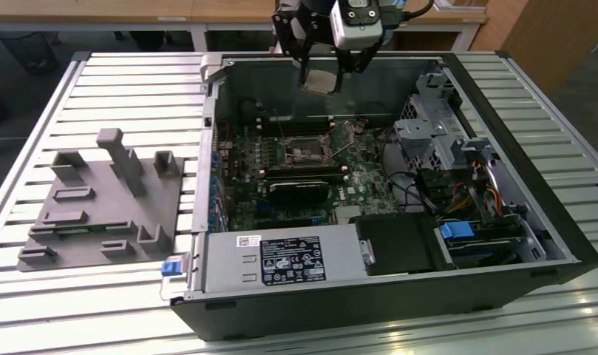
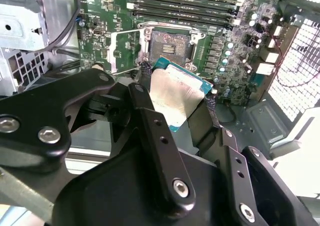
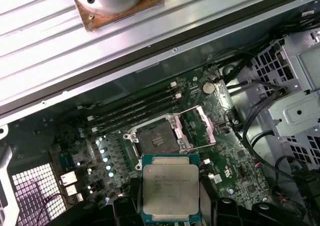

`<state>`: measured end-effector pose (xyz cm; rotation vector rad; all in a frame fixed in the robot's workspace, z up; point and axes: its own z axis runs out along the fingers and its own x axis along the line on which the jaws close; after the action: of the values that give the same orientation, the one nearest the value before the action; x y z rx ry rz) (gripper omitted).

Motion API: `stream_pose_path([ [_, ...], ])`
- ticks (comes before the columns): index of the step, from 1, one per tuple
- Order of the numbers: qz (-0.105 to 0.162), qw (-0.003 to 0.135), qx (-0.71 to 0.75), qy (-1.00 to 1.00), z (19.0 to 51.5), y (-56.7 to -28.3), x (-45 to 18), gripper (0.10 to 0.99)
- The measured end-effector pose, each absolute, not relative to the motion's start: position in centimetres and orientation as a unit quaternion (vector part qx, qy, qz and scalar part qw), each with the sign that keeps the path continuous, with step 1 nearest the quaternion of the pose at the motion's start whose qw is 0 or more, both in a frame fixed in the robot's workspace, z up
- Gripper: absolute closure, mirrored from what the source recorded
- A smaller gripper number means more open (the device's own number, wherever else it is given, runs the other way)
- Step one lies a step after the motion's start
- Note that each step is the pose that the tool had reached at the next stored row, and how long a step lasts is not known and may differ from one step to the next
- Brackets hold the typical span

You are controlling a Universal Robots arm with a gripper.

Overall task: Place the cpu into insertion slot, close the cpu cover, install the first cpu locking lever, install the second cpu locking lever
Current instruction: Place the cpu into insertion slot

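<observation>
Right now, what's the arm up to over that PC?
The gripper is shut on the cpu, holding it in the air above the motherboard inside the open computer case. The socket below is empty and the cpu cover is swung open beside it, so the chip isn't seated yet.

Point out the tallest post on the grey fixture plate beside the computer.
The middle post, standing between two shorter ones along the plate's edge farthest from the exterior camera; its top rises clearly above theirs.
</observation>
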<state>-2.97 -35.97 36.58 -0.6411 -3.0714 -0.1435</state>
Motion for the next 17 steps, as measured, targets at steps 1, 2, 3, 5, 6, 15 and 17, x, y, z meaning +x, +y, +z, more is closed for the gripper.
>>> stream_pose_path([
  [1,-0.046,0.0,-0.206,-0.977,36.57,-35.96,-2.96,0.545],
  [2,-0.046,0.0,-0.208,-0.977,36.56,-35.96,-2.97,0.545],
  [3,-0.046,0.0,-0.211,-0.976,36.54,-35.95,-2.97,0.545],
  [5,-0.045,0.0,-0.216,-0.975,36.53,-35.94,-2.97,0.545],
  [6,-0.045,0.0,-0.218,-0.975,36.53,-35.94,-2.97,0.545],
  [15,-0.045,-0.002,-0.243,-0.969,36.47,-35.93,-2.97,0.545],
  [17,-0.045,-0.002,-0.248,-0.968,36.46,-35.93,-2.97,0.545],
])
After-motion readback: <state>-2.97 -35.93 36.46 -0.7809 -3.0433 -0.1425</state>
